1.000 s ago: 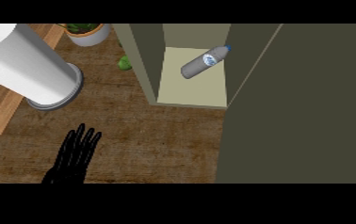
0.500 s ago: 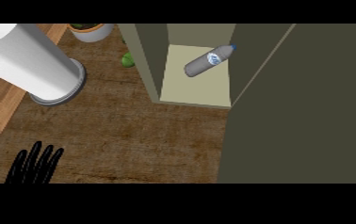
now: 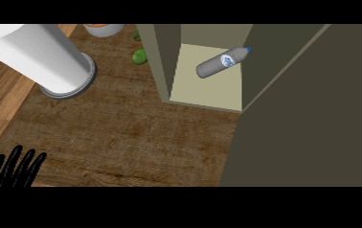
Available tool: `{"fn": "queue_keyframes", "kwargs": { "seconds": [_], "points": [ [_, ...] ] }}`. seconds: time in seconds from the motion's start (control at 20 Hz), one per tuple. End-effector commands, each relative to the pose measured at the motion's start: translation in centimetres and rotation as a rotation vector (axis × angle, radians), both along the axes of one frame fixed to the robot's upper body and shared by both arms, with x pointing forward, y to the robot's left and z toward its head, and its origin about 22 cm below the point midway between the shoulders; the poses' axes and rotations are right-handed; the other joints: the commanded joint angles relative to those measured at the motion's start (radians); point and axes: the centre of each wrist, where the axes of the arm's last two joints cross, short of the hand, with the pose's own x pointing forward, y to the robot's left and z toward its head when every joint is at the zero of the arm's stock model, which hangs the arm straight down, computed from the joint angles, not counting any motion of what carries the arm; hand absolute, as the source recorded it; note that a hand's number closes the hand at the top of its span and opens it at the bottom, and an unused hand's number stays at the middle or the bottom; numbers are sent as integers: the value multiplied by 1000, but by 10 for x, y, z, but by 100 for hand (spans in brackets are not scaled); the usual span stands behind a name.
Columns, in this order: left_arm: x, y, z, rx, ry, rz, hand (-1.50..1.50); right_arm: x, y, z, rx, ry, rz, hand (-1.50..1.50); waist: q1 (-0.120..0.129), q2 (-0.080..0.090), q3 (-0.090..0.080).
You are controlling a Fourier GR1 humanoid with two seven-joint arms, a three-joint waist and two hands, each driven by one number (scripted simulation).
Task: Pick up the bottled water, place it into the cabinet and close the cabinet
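Note:
The bottled water [image 3: 220,63] lies on its side on the pale shelf inside the cabinet [image 3: 205,89], its blue cap pointing up and right. The cabinet door [image 3: 297,117] stands at the right, a large dark olive panel. My left hand [image 3: 20,167] shows at the lower left edge, black fingers straight and pointing up, far from the bottle. My right hand shows nowhere in the head view.
A tall white cylinder [image 3: 44,59] on a grey base stands at the left of the wooden counter. A green fruit [image 3: 141,56] lies next to the cabinet's left wall, and a pot [image 3: 105,29] sits at the top edge.
My left hand has drawn down and left toward the lower edge, with less of it showing now. The bottle lies unmoved on the shelf.

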Motion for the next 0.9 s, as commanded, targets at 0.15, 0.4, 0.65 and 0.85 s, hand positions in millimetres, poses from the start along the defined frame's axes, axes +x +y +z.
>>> {"fn": "queue_keyframes", "kwargs": {
  "seconds": [0.15,0.4,0.65,0.85],
  "points": [
    [4,14,8,20,-17,-25,-150,7,24,1,-91,44,89,150,25,11,-4],
    [8,17,13,25,-25,-29,-150,16,32,-5,-63,87,65,150,26,17,-4],
    [9,18,16,7,-31,-34,-150,25,32,-9,-36,133,22,150,41,26,-3],
    [18,20,24,17,-56,-42,-150,37,39,-20,15,210,20,150,49,36,1]
  ]
}}
